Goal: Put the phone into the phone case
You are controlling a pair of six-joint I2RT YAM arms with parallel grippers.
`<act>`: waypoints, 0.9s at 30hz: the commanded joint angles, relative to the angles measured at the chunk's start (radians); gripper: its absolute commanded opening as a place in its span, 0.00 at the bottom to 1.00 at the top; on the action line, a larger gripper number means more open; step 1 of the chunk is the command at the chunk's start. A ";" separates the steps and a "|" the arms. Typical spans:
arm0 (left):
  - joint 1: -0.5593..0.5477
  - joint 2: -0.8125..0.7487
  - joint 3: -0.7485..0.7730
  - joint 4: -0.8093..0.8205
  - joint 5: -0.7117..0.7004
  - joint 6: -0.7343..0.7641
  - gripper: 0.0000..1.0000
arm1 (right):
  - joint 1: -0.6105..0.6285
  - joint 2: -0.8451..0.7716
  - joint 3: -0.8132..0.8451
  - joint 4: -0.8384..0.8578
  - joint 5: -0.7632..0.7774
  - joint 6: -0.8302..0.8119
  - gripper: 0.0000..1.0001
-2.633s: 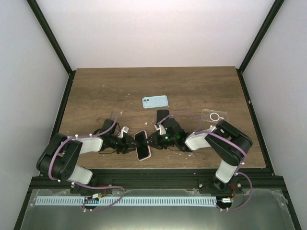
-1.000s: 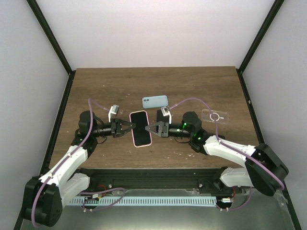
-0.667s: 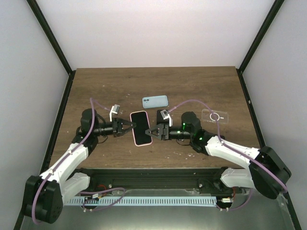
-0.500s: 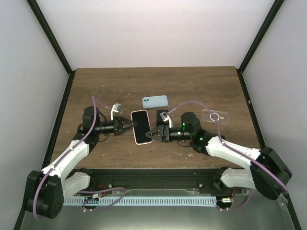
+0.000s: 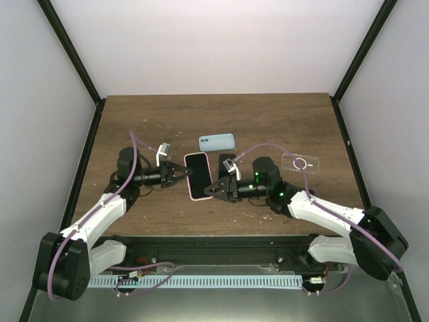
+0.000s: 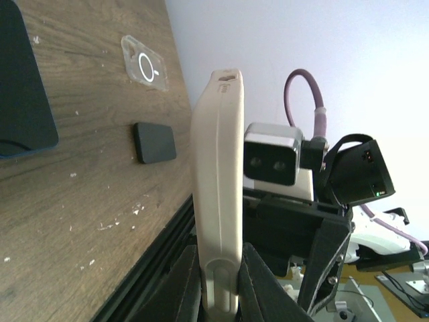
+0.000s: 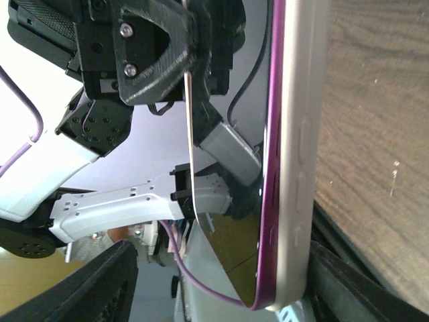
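I have the phone in the left gripper, which is clamped narrow on the phone's left long edge. My left wrist camera shows that pale edge pinched between the two fingers. The phone is just left of the desk's middle, screen up, with its long axis running near to far. I judge it is lifted off the wood, though the overhead view doesn't settle that.

The right gripper is spread wide at the phone's near right corner. On the right wrist camera the buttoned side of the phone stands inside the gap, close to one finger, and nothing is clamped.

What matters next is the pale pink case already around the phone. The clear case lies flat well to the right of the phone and slightly farther back, past the right arm's wrist, and its long axis runs left to right, crosswise to the phone's. The right arm is the nearer one. I reckon the phone only needs pressing into its pink case.

A small black block sits just right of the phone's far end. A blue slab lies beyond it; I can't tell whether it's a phone or a case.
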 commanded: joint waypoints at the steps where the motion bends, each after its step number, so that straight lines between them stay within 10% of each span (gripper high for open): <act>1: 0.001 -0.005 0.033 0.149 -0.018 -0.027 0.00 | -0.001 0.006 0.015 0.033 -0.066 0.028 0.68; 14: 0.000 -0.001 0.051 0.133 -0.013 -0.012 0.00 | -0.001 -0.029 -0.015 0.078 -0.025 0.070 0.28; 22: 0.001 -0.021 0.115 -0.146 -0.035 0.190 0.00 | -0.001 -0.040 -0.036 0.136 -0.007 0.124 0.03; 27: 0.001 -0.031 0.122 -0.199 -0.046 0.227 0.00 | 0.000 -0.037 -0.059 0.192 -0.012 0.170 0.01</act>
